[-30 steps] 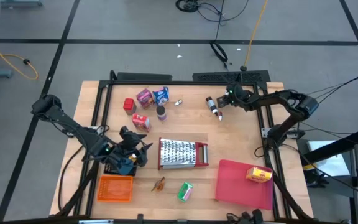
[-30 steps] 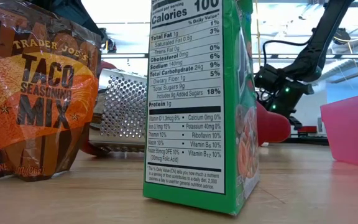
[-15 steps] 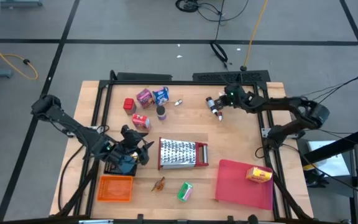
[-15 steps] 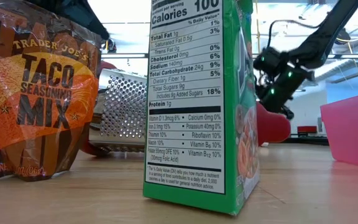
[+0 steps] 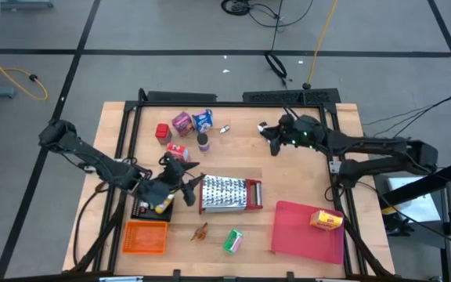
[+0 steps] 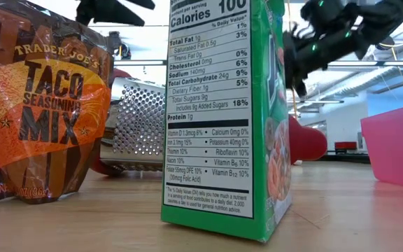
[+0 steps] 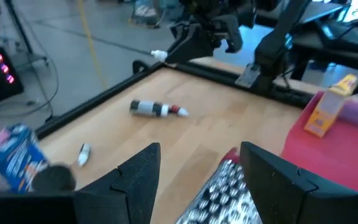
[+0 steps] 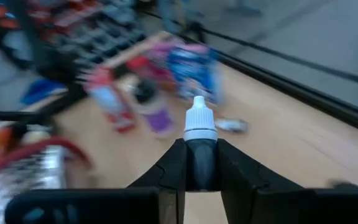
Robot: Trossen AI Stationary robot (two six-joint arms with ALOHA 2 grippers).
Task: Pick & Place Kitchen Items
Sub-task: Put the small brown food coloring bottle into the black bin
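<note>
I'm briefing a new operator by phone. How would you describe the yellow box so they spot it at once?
Seen from above, look to the wooden table's corner on the right arm's side, where a flat red tray lies. The yellow box rests on that tray, toward its outer edge. It is the only thing on the tray; most other small groceries sit on bare wood.

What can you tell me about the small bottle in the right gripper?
The bottle is tiny, with a white cap and a dark body, and it looks like plastic. The right gripper is shut on its body, with one of the fingers on each side, so the cap sticks out past the fingertips. It is held in the air above the table and touches nothing else. No label shows.
</note>
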